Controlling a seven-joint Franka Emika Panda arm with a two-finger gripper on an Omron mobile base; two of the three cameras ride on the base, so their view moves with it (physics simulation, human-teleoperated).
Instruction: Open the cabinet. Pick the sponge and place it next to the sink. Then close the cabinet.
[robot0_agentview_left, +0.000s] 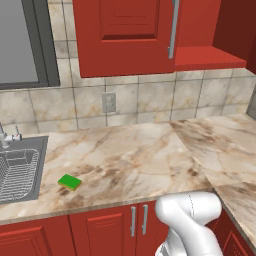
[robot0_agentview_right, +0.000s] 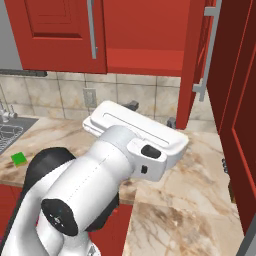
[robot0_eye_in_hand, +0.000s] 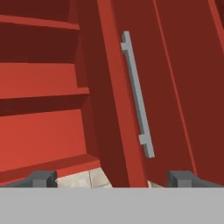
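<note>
Beside the sink (robot0_agentview_left: 22, 170), sponge (robot0_agentview_left: 69, 182) lies on counter; cabinet (robot0_eye_in_hand: 43, 127) open, gripper (robot0_eye_in_hand: 112, 178) spread wide.

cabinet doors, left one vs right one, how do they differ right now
The left door is shut, flat against the cabinet; the right door is swung out, baring the shelves. The left door's handle faces the room beside the opening, while the right door's handle stands ahead of the open gripper. Both are glossy red with long vertical silver bar handles.
</note>
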